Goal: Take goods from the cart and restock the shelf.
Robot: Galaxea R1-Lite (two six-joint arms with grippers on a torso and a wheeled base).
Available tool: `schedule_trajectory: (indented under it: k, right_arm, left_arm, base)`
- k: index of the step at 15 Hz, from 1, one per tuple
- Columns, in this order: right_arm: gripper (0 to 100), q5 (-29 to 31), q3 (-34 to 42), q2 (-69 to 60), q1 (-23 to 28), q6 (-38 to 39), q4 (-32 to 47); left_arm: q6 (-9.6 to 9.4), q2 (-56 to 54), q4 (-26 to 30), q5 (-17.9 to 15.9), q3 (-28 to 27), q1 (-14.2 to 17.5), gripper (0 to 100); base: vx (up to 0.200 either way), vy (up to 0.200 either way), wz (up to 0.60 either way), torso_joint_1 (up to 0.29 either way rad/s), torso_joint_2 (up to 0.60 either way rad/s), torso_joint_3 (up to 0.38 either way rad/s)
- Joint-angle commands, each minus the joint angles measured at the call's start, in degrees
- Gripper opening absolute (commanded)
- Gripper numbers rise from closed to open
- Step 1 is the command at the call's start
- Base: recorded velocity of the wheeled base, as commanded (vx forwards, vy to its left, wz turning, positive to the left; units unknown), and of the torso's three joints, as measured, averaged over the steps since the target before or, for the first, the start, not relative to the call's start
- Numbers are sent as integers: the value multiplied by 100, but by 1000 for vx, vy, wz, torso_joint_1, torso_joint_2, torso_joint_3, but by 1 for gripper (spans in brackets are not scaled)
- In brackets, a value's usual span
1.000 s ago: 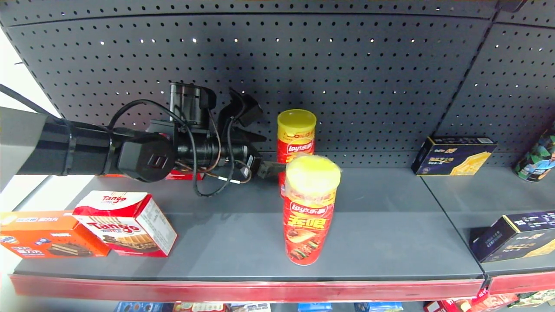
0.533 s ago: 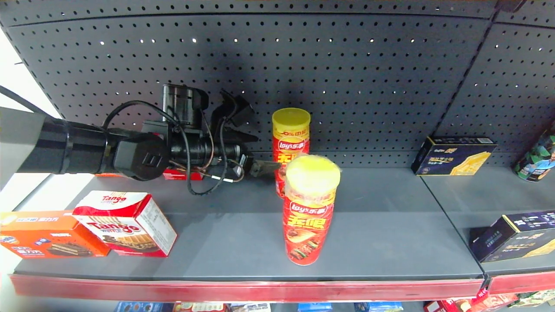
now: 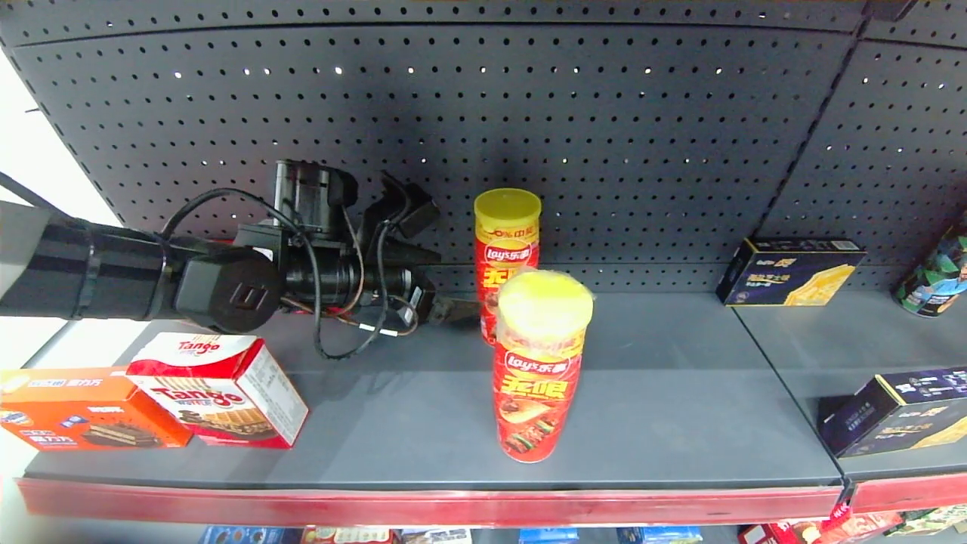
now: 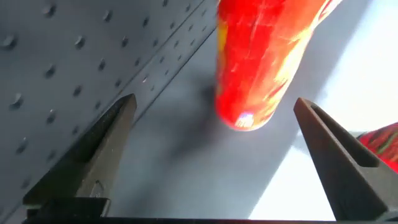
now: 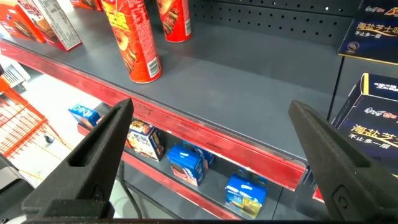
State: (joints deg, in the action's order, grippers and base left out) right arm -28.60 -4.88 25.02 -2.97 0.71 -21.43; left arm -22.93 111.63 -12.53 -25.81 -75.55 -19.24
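Left arm stretched level across mid-left; we see the left gripper (image 3: 461, 306) just beside the rear chip can (image 3: 506, 234), centre frame.
Jaws apart, can upright on shelf (image 3: 665, 393); right gripper (image 5: 211, 107) also spread.

You were in a shop: a grey shelf (image 3: 665, 393) with a red front strip, pegboard (image 3: 604, 128) behind it, snack boxes (image 3: 219, 389) and crisp tubes (image 3: 540, 363) on it, packets (image 5: 186, 163) below.
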Motion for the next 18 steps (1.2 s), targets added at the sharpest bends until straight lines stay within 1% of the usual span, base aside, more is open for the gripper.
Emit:
schedule_trajectory:
  k: [1, 3, 4, 6, 7, 15, 16, 18]
  right_arm:
    - [100, -5, 4, 3, -10, 0, -1]
    - [100, -14, 4, 3, -10, 0, -1]
    - [100, -14, 4, 3, -10, 0, -1]
    - [100, -5, 13, -5, -1, 0, -1]
    - [100, -5, 13, -49, -1, 0, -1]
    - [100, 12, 22, -102, -1, 0, 7]
    - [100, 12, 22, -102, -1, 0, 7]
    - [100, 21, 22, -102, 7, 8, 7]
  left_arm:
    - [-10, -264, -12, 173, 251, -10, 100]
    - [-18, -335, -12, 419, 277, -19, 100]
    - [-18, -335, -12, 621, 216, -27, 100]
    - [-10, -282, -12, 779, 75, -36, 100]
    - [-18, -177, -12, 911, -30, -36, 100]
    - [-10, 289, -12, 990, -347, -142, 100]
    - [-10, 368, -21, 1069, -400, -133, 100]
    - [-10, 456, -21, 1104, -496, -159, 100]
  base:
    - [0, 0, 0, 0, 0, 0]
    - [0, 0, 0, 0, 0, 0]
    - [0, 0, 0, 0, 0, 0]
    - [0, 0, 0, 0, 0, 0]
    - [0, 0, 0, 0, 0, 0]
    - [0, 0, 0, 0, 0, 0]
    - [0, 0, 0, 0, 0, 0]
    - [0, 0, 0, 0, 0, 0]
